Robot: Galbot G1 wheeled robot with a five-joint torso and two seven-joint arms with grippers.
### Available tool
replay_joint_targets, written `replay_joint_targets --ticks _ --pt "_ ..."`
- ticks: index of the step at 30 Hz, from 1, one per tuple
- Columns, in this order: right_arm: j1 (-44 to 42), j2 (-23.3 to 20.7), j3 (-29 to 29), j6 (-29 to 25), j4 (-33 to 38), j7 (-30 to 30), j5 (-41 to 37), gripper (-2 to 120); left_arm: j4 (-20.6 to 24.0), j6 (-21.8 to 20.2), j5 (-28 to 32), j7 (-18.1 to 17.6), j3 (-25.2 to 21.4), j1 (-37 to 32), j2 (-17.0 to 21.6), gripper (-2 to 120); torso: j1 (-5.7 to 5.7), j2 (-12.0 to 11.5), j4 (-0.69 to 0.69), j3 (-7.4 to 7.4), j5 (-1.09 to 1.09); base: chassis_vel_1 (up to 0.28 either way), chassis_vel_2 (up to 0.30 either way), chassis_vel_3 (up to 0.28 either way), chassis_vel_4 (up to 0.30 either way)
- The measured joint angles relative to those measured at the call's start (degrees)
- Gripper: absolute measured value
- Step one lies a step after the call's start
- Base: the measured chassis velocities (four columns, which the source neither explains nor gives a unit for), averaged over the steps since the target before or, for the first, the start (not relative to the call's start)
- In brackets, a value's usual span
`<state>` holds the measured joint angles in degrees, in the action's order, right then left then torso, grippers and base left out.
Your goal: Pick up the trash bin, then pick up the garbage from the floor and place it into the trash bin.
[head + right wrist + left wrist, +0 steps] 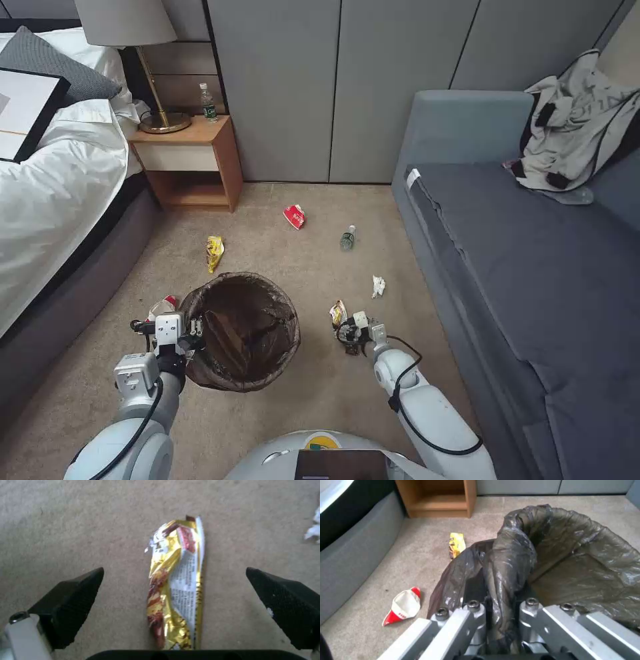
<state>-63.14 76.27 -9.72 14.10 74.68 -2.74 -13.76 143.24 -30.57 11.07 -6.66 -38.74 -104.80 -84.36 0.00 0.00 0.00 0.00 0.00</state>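
Note:
The trash bin (243, 333), lined with a dark crinkled bag, is held off the carpet by my left gripper (192, 331), which is shut on its near-left rim (501, 610). My right gripper (174, 572) is open and hangs just over a gold snack wrapper (176, 585), which lies on the floor between the two black fingers (71, 602). In the head view this wrapper (338, 311) is right of the bin. Other garbage on the carpet: a yellow wrapper (214, 252), a red carton (294, 216), a crushed bottle (347, 238), white paper (378, 286) and a red-white carton (403, 606).
A bed (53, 200) runs along the left and a grey sofa (533, 267) along the right. The wooden nightstand (190, 160) at the back carries a lamp and an upright water bottle (209, 103). Grey wardrobe doors (333, 87) close off the far side.

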Motion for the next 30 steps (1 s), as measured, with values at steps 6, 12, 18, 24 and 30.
replay_joint_targets --ticks 6,12,18,24,30 --pt "0.66 0.63 1.15 -0.29 -2.32 -0.03 1.24 100 0.00 0.01 0.03 0.01 0.03 -0.02 -0.16 7 0.00 0.00 0.00 0.00 0.00 0.000 0.000 0.000 0.000" --pt "0.91 1.31 1.58 -0.27 -3.75 -0.09 1.48 100 0.00 0.04 -0.10 0.04 0.27 -0.22 -0.19 7 0.00 0.00 0.00 -0.01 0.00 0.000 0.000 0.000 0.000" --pt "1.38 1.76 1.50 0.38 -4.98 -0.12 0.81 100 0.00 0.05 -0.13 0.06 0.18 -0.52 -0.20 7 0.00 0.00 0.00 -0.01 0.00 0.000 0.000 0.000 0.000" --pt "1.56 2.10 1.47 0.97 -5.75 -0.19 0.40 100 0.00 0.08 -0.23 0.13 0.33 -0.57 -0.21 7 0.00 0.00 0.00 -0.01 0.00 0.000 0.000 0.000 0.000" --pt "1.74 2.39 1.07 1.85 -6.46 -0.13 -0.88 99 0.00 0.12 -0.24 0.17 0.27 -0.72 -0.13 7 0.00 0.00 0.00 -0.01 0.00 0.000 0.000 0.000 0.000"
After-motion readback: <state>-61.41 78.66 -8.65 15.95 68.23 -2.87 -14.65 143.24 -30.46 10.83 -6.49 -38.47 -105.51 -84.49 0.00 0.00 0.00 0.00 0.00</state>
